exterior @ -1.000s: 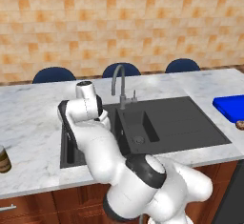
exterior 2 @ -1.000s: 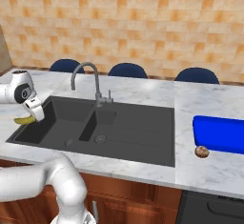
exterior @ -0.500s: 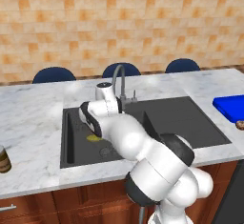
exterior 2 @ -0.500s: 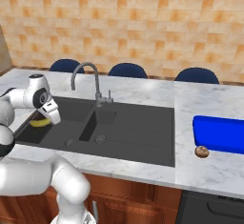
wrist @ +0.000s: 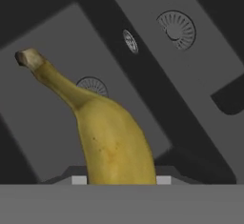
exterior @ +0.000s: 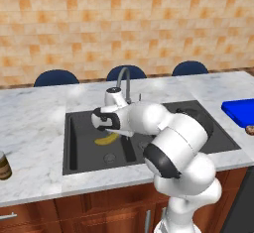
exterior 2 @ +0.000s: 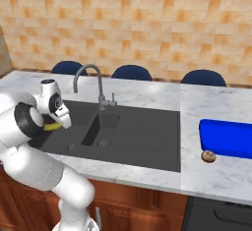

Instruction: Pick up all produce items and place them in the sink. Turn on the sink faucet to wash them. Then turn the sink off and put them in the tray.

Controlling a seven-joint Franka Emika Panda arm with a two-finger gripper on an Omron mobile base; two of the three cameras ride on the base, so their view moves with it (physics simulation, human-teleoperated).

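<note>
Claw (exterior: pixel 105 128) clenched on curved yellow banana (exterior: pixel 106 138), low over left basin of dark grey sink (exterior: pixel 79 153): poised for drop. Small brown ball (exterior 2: pixel 208 157) waits on worktop beside blue tray (exterior 2: pixel 227 137).

An orange-tan tiled wall (exterior: pixel 124 24) runs behind the white marble counter (exterior: pixel 34 123). Three dark blue chair backs (exterior 2: pixel 131 72) peek up behind it. Reddish wooden cabinets (exterior: pixel 74 212) sit below, under even, soft light.
</note>
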